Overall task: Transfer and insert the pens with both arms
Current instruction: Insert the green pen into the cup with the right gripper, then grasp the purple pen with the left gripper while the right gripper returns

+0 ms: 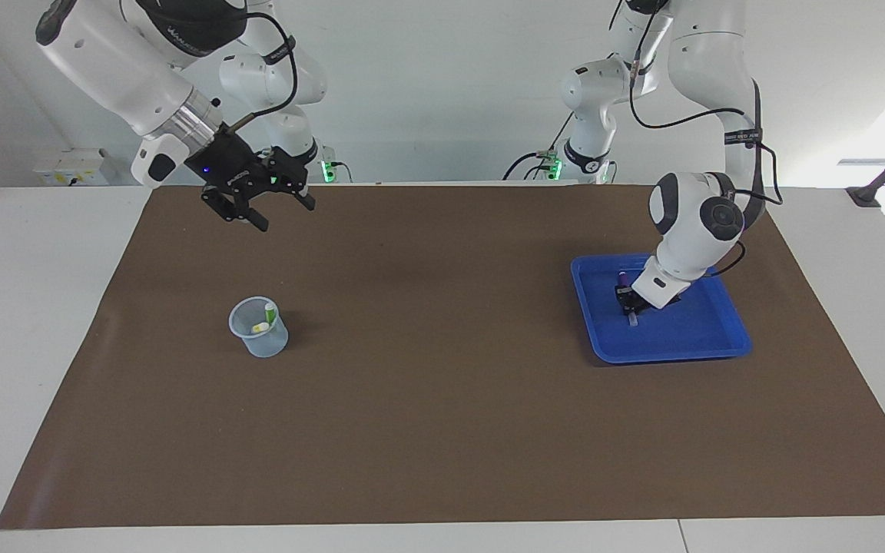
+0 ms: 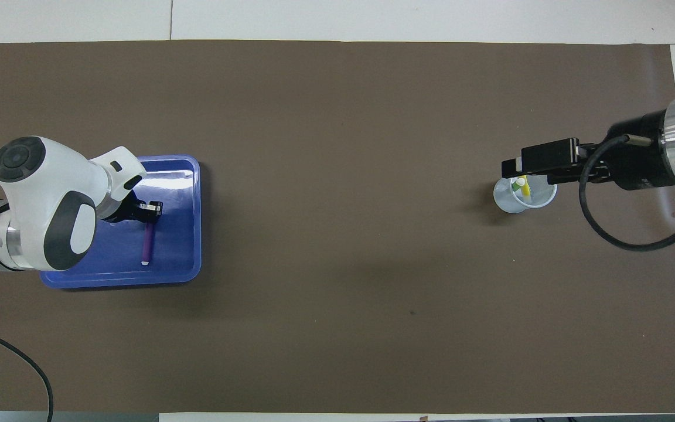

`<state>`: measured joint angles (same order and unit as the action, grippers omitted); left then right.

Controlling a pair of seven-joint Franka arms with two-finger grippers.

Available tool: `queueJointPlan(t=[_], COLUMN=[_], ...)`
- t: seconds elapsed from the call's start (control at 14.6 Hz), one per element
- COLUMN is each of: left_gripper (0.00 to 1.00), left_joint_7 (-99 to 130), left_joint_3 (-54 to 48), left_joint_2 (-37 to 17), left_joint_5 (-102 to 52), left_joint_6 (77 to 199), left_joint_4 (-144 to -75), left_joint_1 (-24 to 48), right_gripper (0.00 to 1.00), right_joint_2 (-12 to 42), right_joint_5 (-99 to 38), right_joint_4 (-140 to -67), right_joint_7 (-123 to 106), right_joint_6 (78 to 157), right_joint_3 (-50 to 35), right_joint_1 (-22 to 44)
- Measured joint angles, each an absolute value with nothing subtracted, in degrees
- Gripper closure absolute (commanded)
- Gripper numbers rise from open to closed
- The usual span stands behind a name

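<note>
The purple pen (image 1: pixel 623 276) (image 2: pixel 147 243) lies in the blue tray (image 1: pixel 688 338) (image 2: pixel 179 246) toward the left arm's end of the table. My left gripper (image 1: pixel 627 299) (image 2: pixel 151 210) is down in the tray, shut on the pen's end farther from the robots. The green pen (image 1: pixel 270 309) (image 2: pixel 518 189) and the yellow pen (image 1: pixel 260 328) (image 2: pixel 522 183) stand inside a clear cup (image 1: pixel 262 342) (image 2: pixel 504 199) toward the right arm's end. High over the mat, my right gripper (image 1: pixel 287 217) (image 2: pixel 513 167) hangs open and holds nothing.
A brown mat (image 1: pixel 442 399) covers most of the white table. The bases of my two white arms, with green lights (image 1: pixel 289 146) (image 1: pixel 585 146), stand at the robots' edge. A black cable (image 2: pixel 624 234) loops from the right wrist.
</note>
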<state>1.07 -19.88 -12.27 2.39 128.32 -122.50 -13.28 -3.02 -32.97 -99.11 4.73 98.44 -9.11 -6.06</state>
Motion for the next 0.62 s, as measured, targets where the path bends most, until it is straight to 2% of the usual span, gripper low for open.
queueJointPlan(t=[0.34, 0.62], left_gripper=[1.0, 1.0], left_joint_7=[1.4, 2.1], left_joint_3=[-19.8, -19.8], left_joint_2=[-12.3, -12.2], left_joint_5=[1.8, -2.3], left_joint_6=[124.9, 113.8], left_joint_4=[-121.0, -114.3], left_joint_1=[-13.7, -14.8], right_gripper=[0.0, 0.0], right_joint_2=[-4.0, -5.2], right_joint_5=[-39.6, -42.1], right_joint_4=[-100.0, -104.4], right_joint_7=[20.7, 27.6], right_joint_6=[99.2, 108.5], right_joint_3=[-9.3, -9.3], right_joint_1=[-0.6, 4.7])
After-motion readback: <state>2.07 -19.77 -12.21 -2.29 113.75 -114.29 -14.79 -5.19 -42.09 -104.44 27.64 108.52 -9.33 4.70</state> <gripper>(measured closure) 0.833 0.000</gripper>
